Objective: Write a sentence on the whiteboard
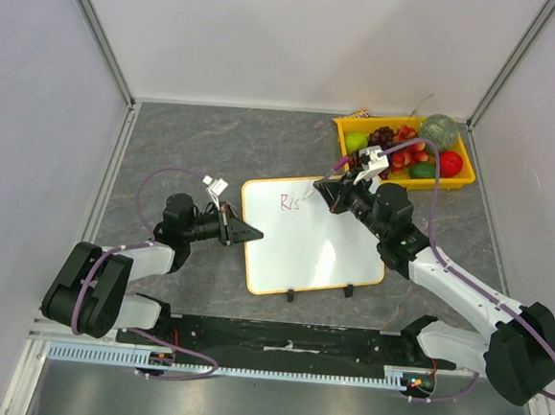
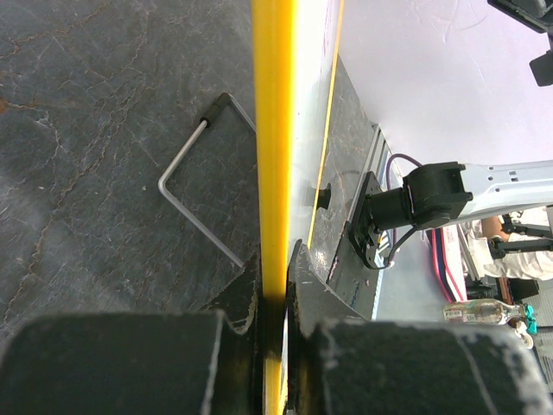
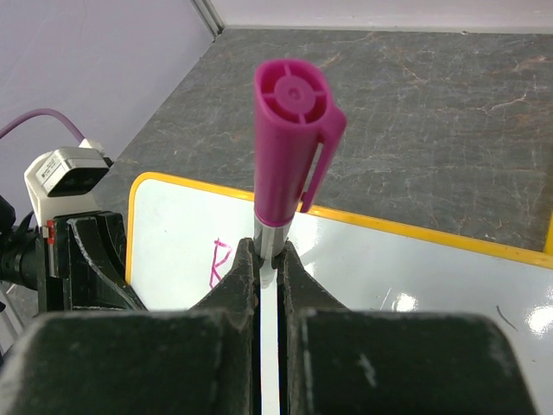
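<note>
The whiteboard (image 1: 318,244) stands tilted mid-table, white with an orange-yellow rim (image 2: 275,130). My left gripper (image 1: 248,232) is shut on its left edge, and the rim runs between the jaws in the left wrist view (image 2: 275,290). My right gripper (image 1: 330,194) hovers over the board's far middle part, shut on a marker (image 3: 290,138) with a magenta cap on its upper end. The marker's tip shows beyond the fingers. The sentence (image 1: 290,203) reads about "Ris" in pinkish-red; only the "R" (image 3: 216,264) shows in the right wrist view.
A yellow fruit tray (image 1: 448,183) full of fruit stands at the back right, just behind the right arm. Two black clips (image 1: 291,294) sit on the board's near edge. A bent wire stand (image 2: 186,186) lies under the board's left side. Walls enclose the table.
</note>
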`<action>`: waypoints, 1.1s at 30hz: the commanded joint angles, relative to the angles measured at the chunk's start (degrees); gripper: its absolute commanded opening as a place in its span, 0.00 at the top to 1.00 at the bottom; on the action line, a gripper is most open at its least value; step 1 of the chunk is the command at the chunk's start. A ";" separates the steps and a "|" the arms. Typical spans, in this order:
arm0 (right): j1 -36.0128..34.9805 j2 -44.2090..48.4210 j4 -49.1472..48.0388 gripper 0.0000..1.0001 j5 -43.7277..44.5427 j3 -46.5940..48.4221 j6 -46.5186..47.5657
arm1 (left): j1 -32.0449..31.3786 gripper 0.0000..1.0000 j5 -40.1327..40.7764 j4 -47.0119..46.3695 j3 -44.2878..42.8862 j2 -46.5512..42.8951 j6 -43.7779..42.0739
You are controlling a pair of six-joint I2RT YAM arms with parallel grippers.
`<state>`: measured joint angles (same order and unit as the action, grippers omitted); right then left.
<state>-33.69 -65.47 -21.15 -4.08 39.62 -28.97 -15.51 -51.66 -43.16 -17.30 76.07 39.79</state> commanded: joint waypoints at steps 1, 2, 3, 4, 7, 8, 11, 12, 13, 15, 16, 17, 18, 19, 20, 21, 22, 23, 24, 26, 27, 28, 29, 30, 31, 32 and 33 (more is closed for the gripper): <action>0.21 0.96 -2.32 1.00 -0.23 -1.12 -0.56 | 0.13 0.98 9.91 7.56 0.60 1.80 -10.17; 0.21 0.96 -2.41 1.00 -0.40 -1.21 -0.56 | 0.13 0.98 9.91 7.47 0.60 1.80 -10.17; 0.21 1.05 -2.58 1.00 -0.58 -1.29 -0.47 | 0.13 0.98 9.91 7.56 0.69 1.71 -10.17; 0.21 1.05 -2.67 1.00 -0.76 -1.30 -0.47 | 0.13 0.98 9.91 7.47 0.69 1.71 -10.26; 0.29 1.22 -2.58 1.00 -0.67 -1.21 -0.03 | 0.21 0.98 9.91 7.56 0.69 1.80 -10.26; 0.21 1.31 -2.24 1.00 -0.58 -1.12 0.14 | 0.13 0.98 9.91 7.47 0.60 1.80 -10.17; 0.21 1.58 -1.62 1.00 -0.49 -0.86 0.84 | 0.13 0.98 9.74 7.47 0.60 1.80 -10.17; 0.21 1.84 -1.62 1.00 -0.49 -0.86 0.85 | 0.13 0.98 9.82 7.56 0.60 1.71 -10.17; 0.21 1.84 -1.53 1.00 -0.49 -0.77 1.02 | 0.13 0.98 9.82 7.47 0.60 1.80 -10.17; 0.21 2.01 -1.18 1.00 -0.41 -0.42 1.11 | 0.13 0.98 9.82 7.39 0.60 1.80 -10.26; 0.21 2.02 -1.26 1.00 -0.41 -0.42 1.20 | 0.13 0.98 9.82 7.39 0.60 1.80 -10.26; 0.21 2.02 -1.35 1.00 -0.32 -0.50 1.46 | 0.13 0.98 9.82 7.47 0.60 1.89 -10.17; 0.29 1.93 -1.44 1.00 -0.49 -0.50 1.46 | 0.13 0.98 9.82 7.47 0.60 1.89 -10.26; 0.21 1.67 -1.62 1.00 -0.49 -0.68 1.55 | 0.13 0.98 9.82 7.47 0.60 1.80 -10.17; 0.21 1.32 -1.97 1.00 -0.58 -0.77 1.20 | 0.04 0.98 9.74 7.47 0.60 1.89 -10.26; 0.21 0.79 -2.58 1.00 -0.84 -0.86 0.94 | 0.13 0.98 9.74 7.47 0.60 1.97 -10.26; 0.21 0.35 -3.02 1.00 -1.37 -0.86 0.67 | 0.13 0.98 9.74 7.47 0.60 1.97 -10.17; 0.21 0.00 -3.37 1.00 -1.63 -0.86 0.32 | 0.13 0.98 9.74 7.47 0.51 2.06 -10.26; 0.21 -0.44 -3.81 1.00 -1.81 -0.94 0.15 | 0.13 0.98 9.65 7.39 0.60 2.06 -10.26; 0.21 -1.14 -4.60 1.00 -1.90 -0.86 -0.12 | 0.13 0.98 9.56 7.21 0.60 2.06 -10.17; 0.21 -1.58 -4.61 1.00 -2.07 -0.59 -0.29 | 0.13 0.98 9.56 7.21 0.60 2.06 -10.17; 0.21 -1.85 -4.52 1.00 -2.25 -0.16 -0.30 | 0.13 0.98 9.56 7.12 0.60 2.15 -10.08; 0.21 -2.11 -4.52 1.00 -2.60 0.02 -0.21 | 0.04 0.98 9.56 7.21 0.60 2.06 -10.08; 0.12 -2.20 -4.60 1.00 -2.86 0.11 -0.21 | 0.13 0.98 9.56 7.12 0.60 2.06 -10.17; 0.29 -2.29 -4.52 1.00 -2.95 0.20 -0.03 | 0.13 0.98 9.56 7.12 0.60 2.06 -10.17; 0.21 -2.47 -4.34 1.00 -2.95 0.11 0.05 | 0.13 0.98 9.56 7.21 0.60 2.15 -10.17; 0.21 -2.38 -4.08 1.00 -2.95 0.11 0.23 | 0.13 0.98 9.47 7.21 0.51 2.15 -10.08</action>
<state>-33.63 -67.66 -22.63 -6.15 38.54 -28.95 -15.49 -51.72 -43.20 -17.30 76.09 39.79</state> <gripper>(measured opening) 0.036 0.085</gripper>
